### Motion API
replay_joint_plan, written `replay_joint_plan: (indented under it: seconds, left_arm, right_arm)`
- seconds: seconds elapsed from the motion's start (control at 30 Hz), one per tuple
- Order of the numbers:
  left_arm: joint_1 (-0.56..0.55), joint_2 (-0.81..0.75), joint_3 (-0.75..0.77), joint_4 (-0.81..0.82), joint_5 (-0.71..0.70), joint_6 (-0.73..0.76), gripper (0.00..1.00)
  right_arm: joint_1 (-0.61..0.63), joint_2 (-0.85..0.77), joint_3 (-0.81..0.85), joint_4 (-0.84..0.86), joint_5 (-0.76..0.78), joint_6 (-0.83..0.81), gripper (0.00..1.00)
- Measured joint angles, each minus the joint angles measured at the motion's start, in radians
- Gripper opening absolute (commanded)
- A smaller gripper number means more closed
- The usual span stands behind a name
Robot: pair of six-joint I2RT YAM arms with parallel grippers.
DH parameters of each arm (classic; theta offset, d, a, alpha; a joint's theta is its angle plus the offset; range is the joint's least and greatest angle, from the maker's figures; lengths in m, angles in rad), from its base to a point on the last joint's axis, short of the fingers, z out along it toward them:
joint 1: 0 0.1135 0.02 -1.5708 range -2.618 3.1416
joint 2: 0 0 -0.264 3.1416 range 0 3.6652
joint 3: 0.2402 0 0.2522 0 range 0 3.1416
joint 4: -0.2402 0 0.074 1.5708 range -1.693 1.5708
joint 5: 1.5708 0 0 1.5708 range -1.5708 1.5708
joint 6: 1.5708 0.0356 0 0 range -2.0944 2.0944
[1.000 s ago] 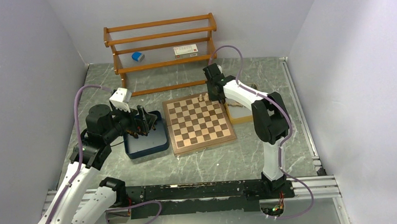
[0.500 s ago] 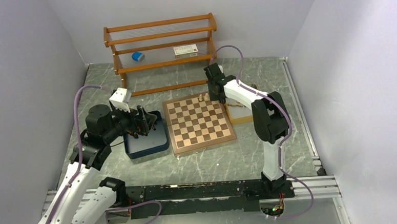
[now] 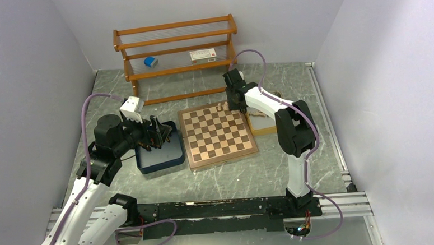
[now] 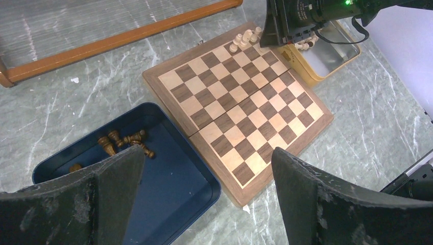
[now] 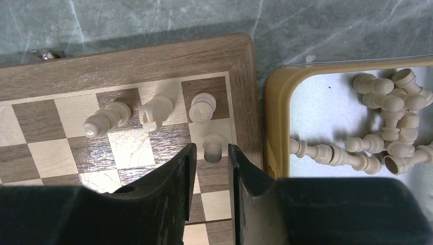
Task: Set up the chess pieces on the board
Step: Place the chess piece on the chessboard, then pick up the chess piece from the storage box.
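Note:
The board [image 3: 218, 135] lies mid-table, its border [image 5: 127, 61] under my right wrist. Three cream chess pieces [image 5: 155, 113] stand along its far edge row by the right corner. One square nearer stands a cream pawn [image 5: 213, 144], upright between the tips of my right gripper [image 5: 212, 150]. Those jaws are slightly open, with a thin gap on each side of the pawn. My left gripper [image 4: 207, 153] hangs wide open and empty over the navy tray [image 4: 76, 153], which holds dark brown pieces [image 4: 122, 142] lying on their sides.
A yellow tray [image 5: 270, 117] against the board's right side holds several cream pieces [image 5: 388, 122] lying down. At the back stands a wooden shelf [image 3: 177, 57] with a blue object [image 3: 151, 62] and a white box [image 3: 202, 55]. Grey walls enclose the marbled table.

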Motion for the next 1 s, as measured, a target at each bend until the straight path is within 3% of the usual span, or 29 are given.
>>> replay_joint_plan:
  seconds: [0.6, 1.0]
  left_arm:
    - [0.0, 0.003, -0.003, 0.002, 0.0, 0.0, 0.99]
    - [0.0, 0.071, -0.004, 0.008, 0.005, -0.039, 0.99]
  right_arm:
    - [-0.023, -0.082, 0.016, -0.014, -0.019, -0.008, 0.36]
    - [-0.198, -0.242, -0.097, 0.021, -0.004, -0.025, 0.36]
